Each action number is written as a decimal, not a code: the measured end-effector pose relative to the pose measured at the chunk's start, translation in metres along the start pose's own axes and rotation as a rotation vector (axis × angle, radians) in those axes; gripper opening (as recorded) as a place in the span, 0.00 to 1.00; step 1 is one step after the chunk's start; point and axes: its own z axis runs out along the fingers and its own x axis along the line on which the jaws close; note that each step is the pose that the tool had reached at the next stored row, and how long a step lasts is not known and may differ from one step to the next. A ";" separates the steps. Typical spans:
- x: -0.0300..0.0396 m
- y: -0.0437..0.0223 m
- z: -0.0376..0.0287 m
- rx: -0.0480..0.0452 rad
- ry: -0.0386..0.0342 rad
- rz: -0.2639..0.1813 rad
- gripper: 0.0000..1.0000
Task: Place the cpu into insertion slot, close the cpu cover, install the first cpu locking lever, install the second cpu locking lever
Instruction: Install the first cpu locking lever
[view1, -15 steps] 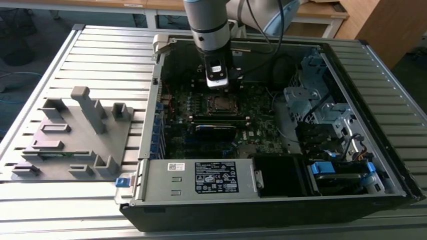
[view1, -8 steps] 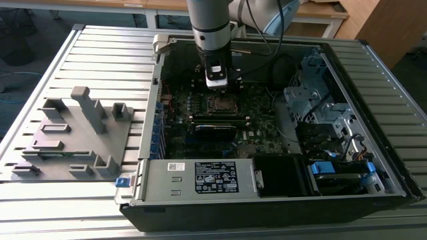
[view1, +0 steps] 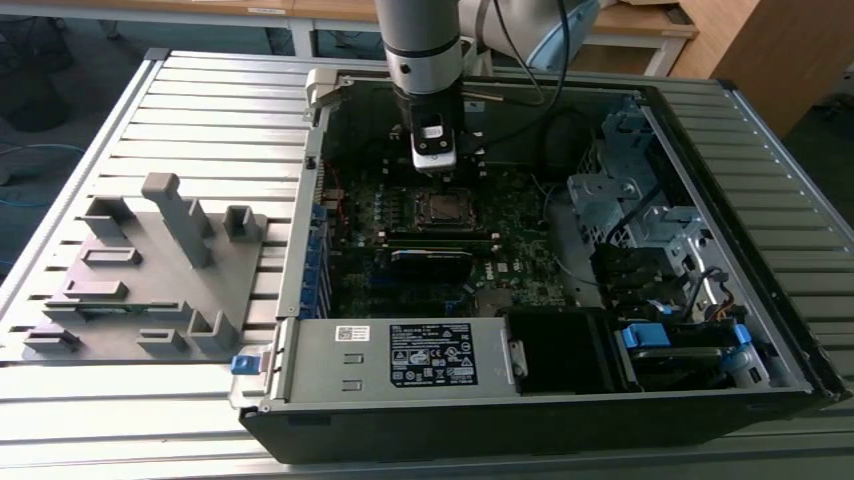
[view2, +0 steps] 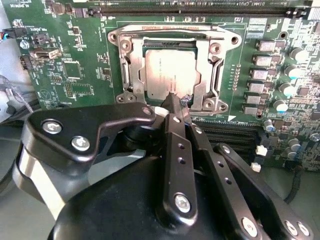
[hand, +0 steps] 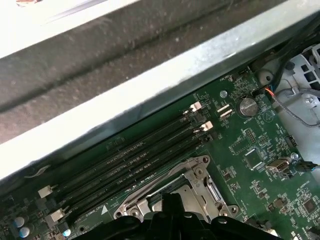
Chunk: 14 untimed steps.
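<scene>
On the table (view1: 200, 110), toward the exterior view's left edge, a grey fixture plate (view1: 140, 280) with upright posts stands well apart from the work. Beside it the open computer case (view1: 787, 330) holds the motherboard (view1: 534, 270), and the arm (view1: 424, 50) reaches down into it with the end effector (view2: 172, 102) just over the socket. In the second wrist view the cpu (view2: 170, 70) already lies flat in the insertion slot (view2: 131, 60), its silvery top showing through the window of the cpu cover (view2: 207, 62), which appears to be folded down around it, so the first two steps look done. Whether either locking lever is latched I cannot tell; a thin rod runs along the far side of the socket, and the lever work seems to be the part left. The end effector is clenched, its fingertips (view2: 176, 107) pressed together to a point at the near edge of the cover, grasping nothing visible. Long black memory slots (hand: 145, 155) lie close beside the socket, and toward the exterior view's right the drive cage (view1: 634, 200) and black cables (view1: 567, 125) crowd that side of the case.
</scene>
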 end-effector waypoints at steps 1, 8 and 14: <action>0.0000 0.0000 0.0000 -0.0001 0.0000 0.000 0.11; 0.0000 0.0000 0.0008 0.0002 0.0015 -0.008 0.11; 0.0002 -0.0002 0.0022 -0.0073 0.0100 -0.074 0.11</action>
